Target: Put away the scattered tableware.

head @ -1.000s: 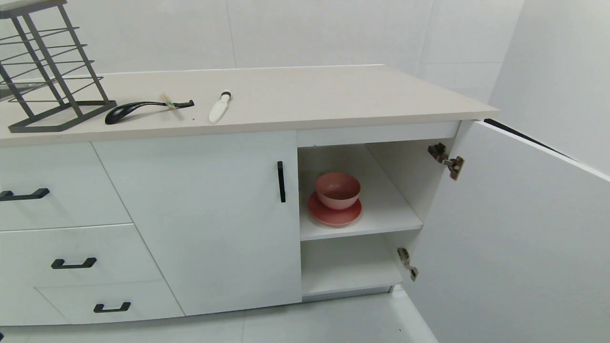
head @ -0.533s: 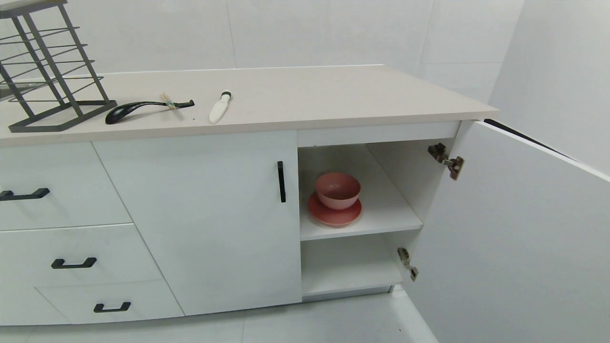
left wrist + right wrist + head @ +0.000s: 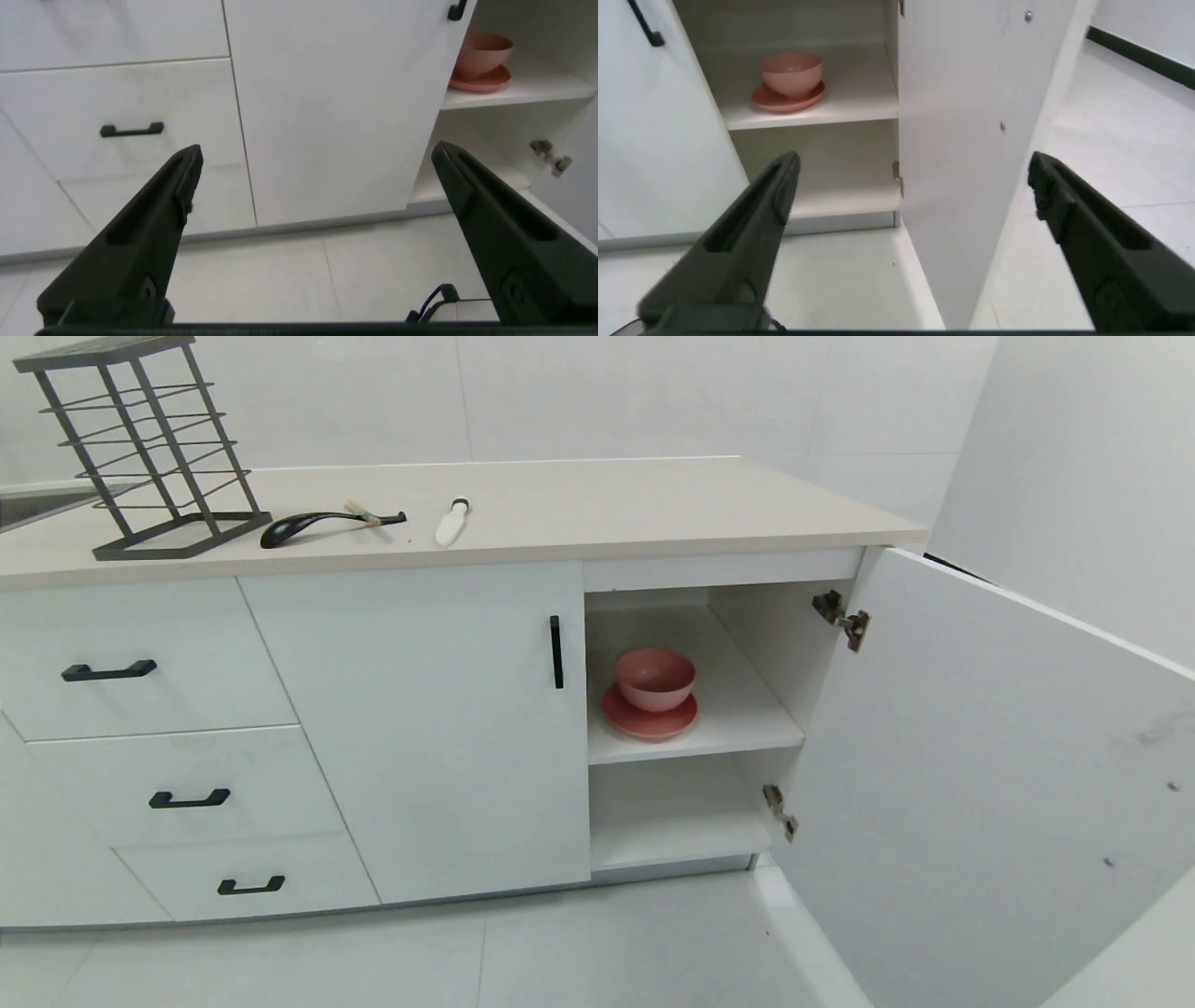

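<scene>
- Pink bowl (image 3: 654, 678) sits nested on a matching plate (image 3: 649, 735) on the upper shelf (image 3: 738, 709) of the cupboard. By the look of it, that pair is already stowed.
- The cupboard door (image 3: 980, 756) stands swung wide on its hinges, probably left that way so more pieces can go in. The lower shelf (image 3: 672, 812) is bare.
- A black spoon (image 3: 317, 525) and a white-handled utensil (image 3: 451, 524) lie loose on the bench (image 3: 607, 504), well apart from the cupboard opening. They look like the tableware not yet put away. A small wooden piece crosses the spoon's handle, but what it is cannot be told.
- The left end effector (image 3: 316, 154) is spread wide with nothing between its fingers, low before the drawers (image 3: 131, 121).
- The right end effector (image 3: 913, 161) is likewise spread wide and empty, facing the open cupboard.
- The bench top is pale beige, with a dark wire rack (image 3: 149, 457) near its left end just beside the spoon.
- Cupboard fronts are white with black handles, the walls are white tile, and the floor (image 3: 560, 952) is pale tile.
</scene>
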Motion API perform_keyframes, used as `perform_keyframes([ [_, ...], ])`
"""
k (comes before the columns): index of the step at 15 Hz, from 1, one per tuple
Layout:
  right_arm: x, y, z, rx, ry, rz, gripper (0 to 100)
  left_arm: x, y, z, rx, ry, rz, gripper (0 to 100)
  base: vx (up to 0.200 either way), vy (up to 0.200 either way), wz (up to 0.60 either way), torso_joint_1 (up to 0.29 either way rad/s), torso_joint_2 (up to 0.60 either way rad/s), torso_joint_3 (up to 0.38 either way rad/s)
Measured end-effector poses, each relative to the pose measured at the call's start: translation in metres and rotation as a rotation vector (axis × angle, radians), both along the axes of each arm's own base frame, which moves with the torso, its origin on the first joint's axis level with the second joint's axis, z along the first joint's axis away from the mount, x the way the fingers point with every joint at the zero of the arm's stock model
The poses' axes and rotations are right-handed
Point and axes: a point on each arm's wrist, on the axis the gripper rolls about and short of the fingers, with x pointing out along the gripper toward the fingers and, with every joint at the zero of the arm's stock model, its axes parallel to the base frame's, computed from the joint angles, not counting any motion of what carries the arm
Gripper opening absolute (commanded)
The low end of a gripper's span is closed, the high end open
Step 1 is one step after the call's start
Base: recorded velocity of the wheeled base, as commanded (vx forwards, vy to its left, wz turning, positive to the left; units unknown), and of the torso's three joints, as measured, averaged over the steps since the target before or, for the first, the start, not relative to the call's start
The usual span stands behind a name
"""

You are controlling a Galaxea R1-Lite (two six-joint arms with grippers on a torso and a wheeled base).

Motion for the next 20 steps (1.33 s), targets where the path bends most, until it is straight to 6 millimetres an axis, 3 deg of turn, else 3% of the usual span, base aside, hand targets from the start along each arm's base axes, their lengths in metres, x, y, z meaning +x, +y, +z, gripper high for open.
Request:
perform_keyframes([
  [8, 0.0000, 0.0000, 0.0000, 0.000, 0.000, -0.001, 0, 0.0000, 0.0000, 0.0002, -0.001, -0.002, 0.000, 100, -0.025, -0.200, 0.00, -0.001, 0.00, 0.003],
  [13, 0.0000, 0.0000, 0.0000, 0.000, 0.000, -0.002, 0, 0.0000, 0.0000, 0.0002, -0.001, -0.002, 0.001, 100, -0.200, 0.000, 0.00, 0.002, 0.00, 0.004],
  [17, 0.0000, 0.0000, -0.0001, 0.010, 0.002, -0.001, 0, 0.0000, 0.0000, 0.0002, -0.001, -0.002, 0.000, 100, 0.000, 0.000, 0.00, 0.000, 0.00, 0.000],
  [20, 0.0000, -0.0001, 0.0001, 0.012, 0.003, -0.005, 0, 0.0000, 0.0000, 0.0001, -0.001, -0.001, 0.000, 100, 0.000, -0.200, 0.00, 0.004, 0.00, 0.004],
])
